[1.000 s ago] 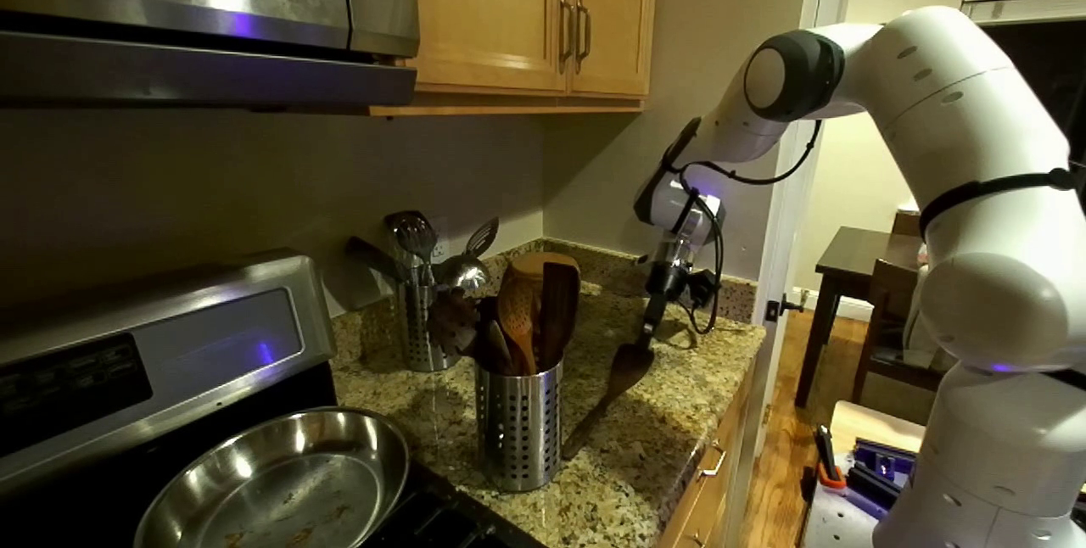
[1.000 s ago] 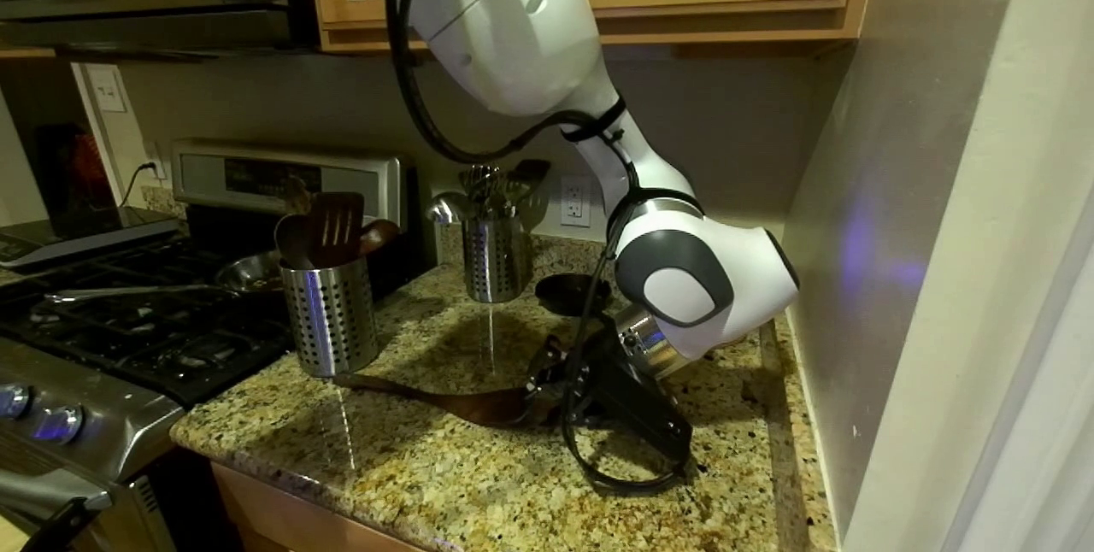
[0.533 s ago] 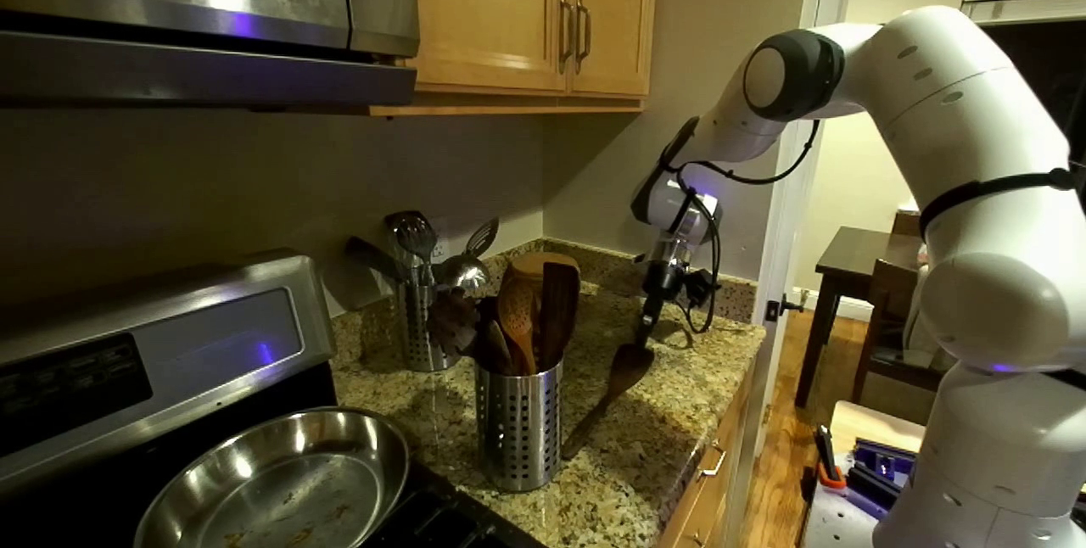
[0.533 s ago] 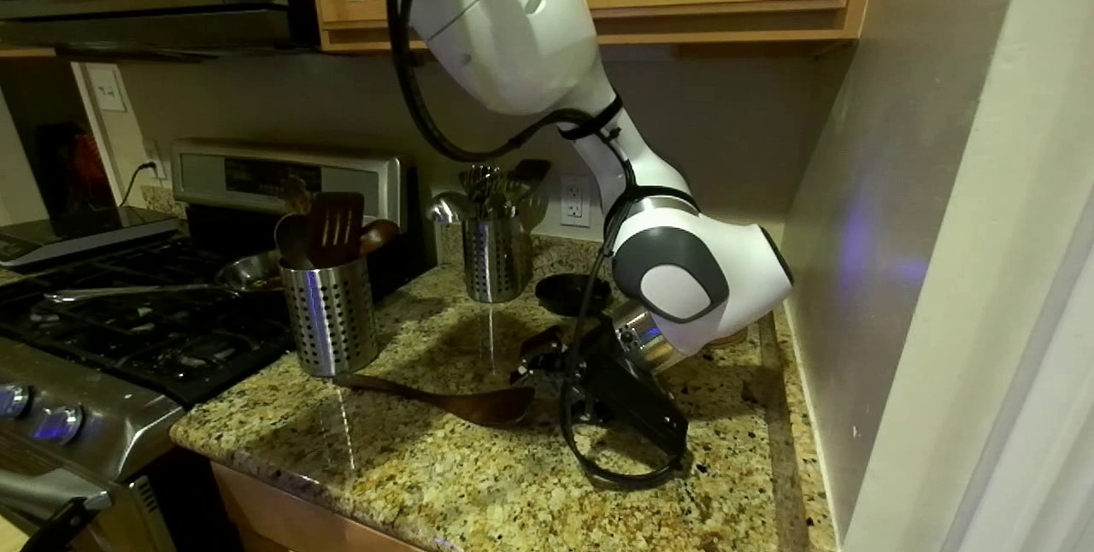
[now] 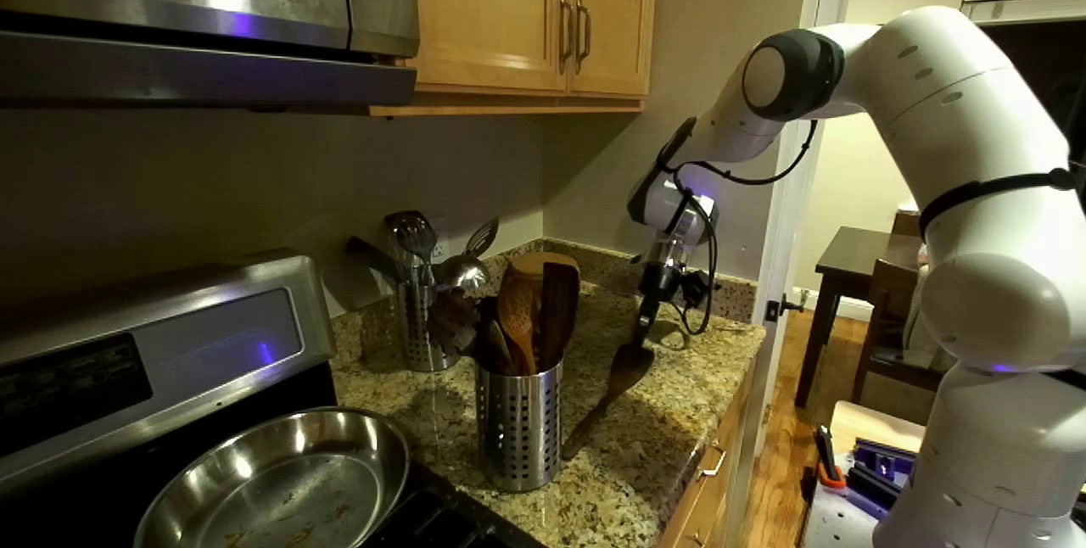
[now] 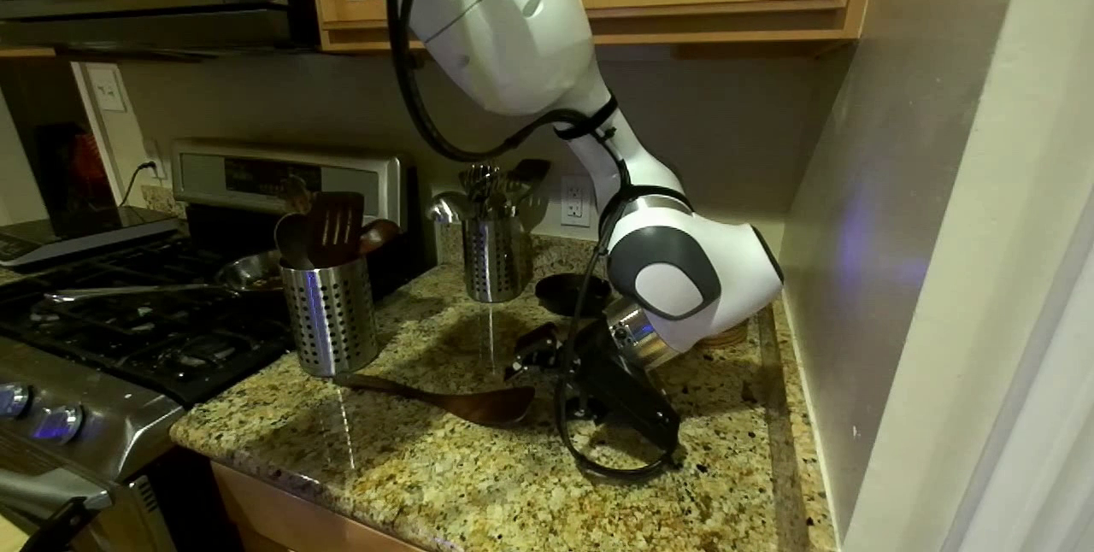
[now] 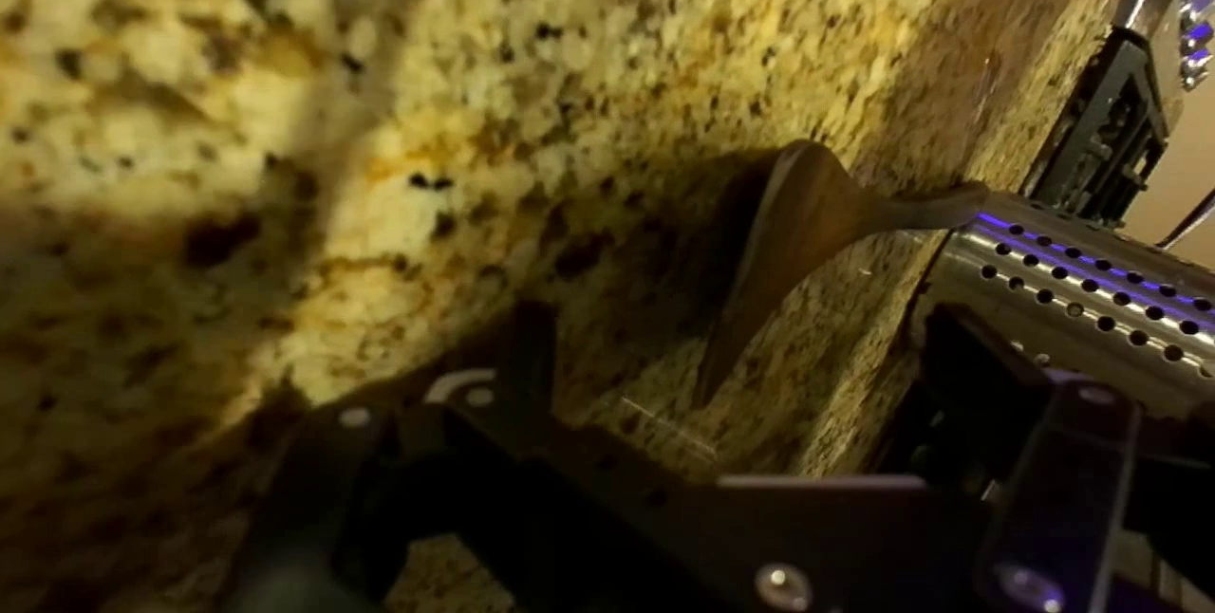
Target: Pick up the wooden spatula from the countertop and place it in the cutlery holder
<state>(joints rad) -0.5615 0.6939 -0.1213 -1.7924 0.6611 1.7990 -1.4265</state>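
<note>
Jaws opened near spatula (image 6: 483,407); cutlery holder (image 6: 332,321): brown utensils (image 6: 323,246); rear holder (image 6: 493,263): whisk (image 5: 415,239).

The gripper (image 7: 750,349) has spread its jaws wide; it is still near the wooden spatula (image 6: 491,407).

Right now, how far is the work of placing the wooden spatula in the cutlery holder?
Done: apparently the approach; the Robotiq gripper is near the head of the wooden spatula.
In hand: perhaps preparing a grasp; jaws open, nothing held.
Left: the spatula lies on the granite countertop, so gripping, lifting and placing remain, likely into the perforated steel cutlery holder by its handle.
</note>
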